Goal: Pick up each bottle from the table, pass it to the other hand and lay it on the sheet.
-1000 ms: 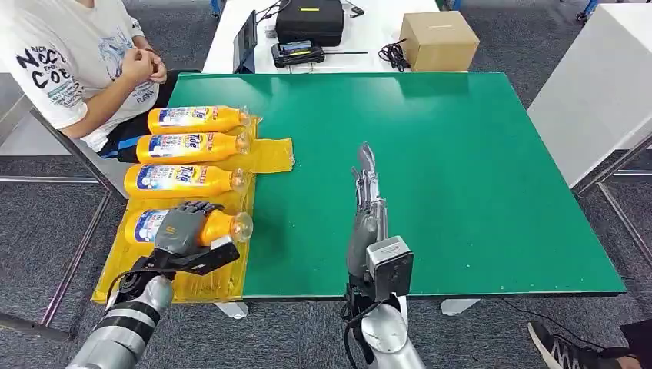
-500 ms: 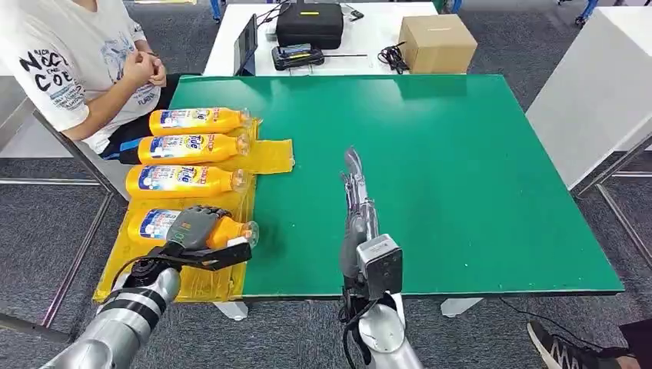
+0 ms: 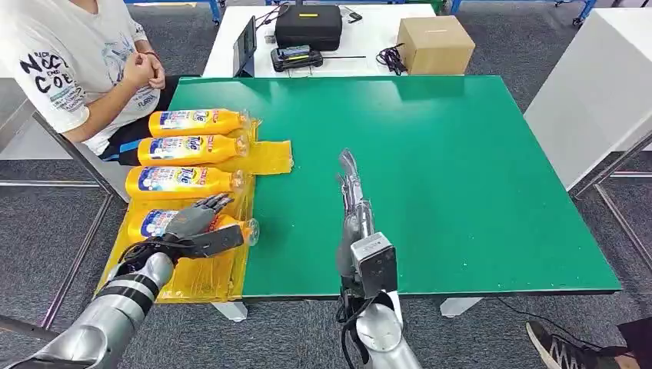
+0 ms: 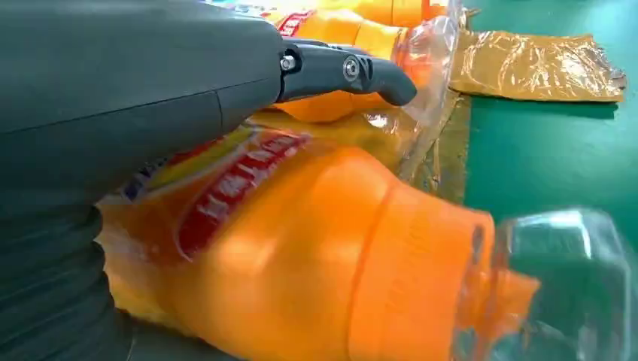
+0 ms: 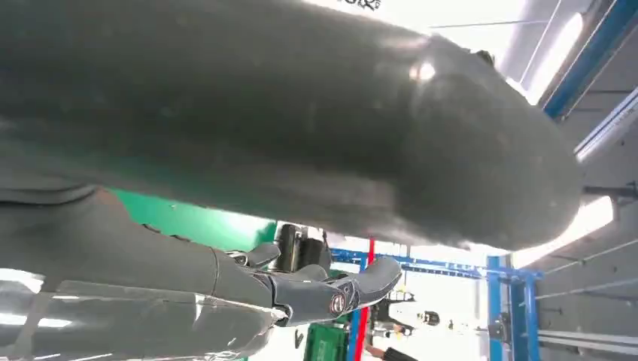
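Four orange bottles with clear caps lie side by side on the yellow sheet (image 3: 269, 156) at the green table's left edge. My left hand (image 3: 196, 227) hovers over the nearest bottle (image 3: 154, 223), its fingers stretched out and lifted off the body. The left wrist view shows that bottle (image 4: 316, 263) close up, lying under the hand, with a dark finger (image 4: 346, 71) held straight above it. The other three bottles (image 3: 188, 149) lie farther along the sheet. My right hand (image 3: 352, 192) is held edge-on over the table's near middle, fingers straight, holding nothing; its fingers (image 5: 331, 293) show in the right wrist view.
A person (image 3: 69, 61) sits at the far left beside the sheet, hands clasped. The green table (image 3: 461, 169) stretches to the right. Behind it a white table carries a black case (image 3: 309, 21) and a cardboard box (image 3: 435, 42). Another white table (image 3: 607, 84) stands at the right.
My left hand's fingers have uncurled from the nearest bottle, which now lies free on the sheet. The right hand has drifted slightly left and toward me.
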You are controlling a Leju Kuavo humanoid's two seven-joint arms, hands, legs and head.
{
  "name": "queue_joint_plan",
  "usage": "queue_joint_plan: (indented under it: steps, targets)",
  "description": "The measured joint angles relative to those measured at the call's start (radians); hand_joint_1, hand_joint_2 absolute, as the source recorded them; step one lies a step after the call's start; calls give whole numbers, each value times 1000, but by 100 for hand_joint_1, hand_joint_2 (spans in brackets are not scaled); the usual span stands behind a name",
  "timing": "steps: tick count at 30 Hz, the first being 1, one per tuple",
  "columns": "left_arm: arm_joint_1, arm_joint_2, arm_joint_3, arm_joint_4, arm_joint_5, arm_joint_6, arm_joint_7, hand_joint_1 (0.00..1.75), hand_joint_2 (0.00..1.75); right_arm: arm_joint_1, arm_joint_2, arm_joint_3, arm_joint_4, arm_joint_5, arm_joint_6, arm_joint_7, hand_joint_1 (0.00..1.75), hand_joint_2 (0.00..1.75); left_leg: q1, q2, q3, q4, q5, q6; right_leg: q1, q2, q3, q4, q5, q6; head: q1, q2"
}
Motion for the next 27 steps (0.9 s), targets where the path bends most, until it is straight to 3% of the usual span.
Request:
queue_joint_plan:
  steps: [16,22,26,27]
  targets:
    - [7,14,145,5,469,-381,-101,0,0,-39,10,2,90,-16,-1,0,0,0,0,-4,7,0,0,0,0,0,10,0,-2,1,0,0]
    - [32,5,176,-8,542,-386,-125,0,0,-44,10,5,111,-18,-6,-2,0,0,0,-5,7,0,0,0,0,-1,10,0,-3,2,0,0]
    - [84,-29,178,-66,597,-180,-222,0,0,-45,10,5,117,-20,-24,-8,0,0,0,-5,6,0,0,0,0,0,7,0,-3,2,0,0]
    - [103,-44,180,-95,616,-101,-238,0,175,-44,10,5,117,-19,-29,-10,0,0,0,-5,5,0,0,0,0,0,6,0,-3,2,0,0]
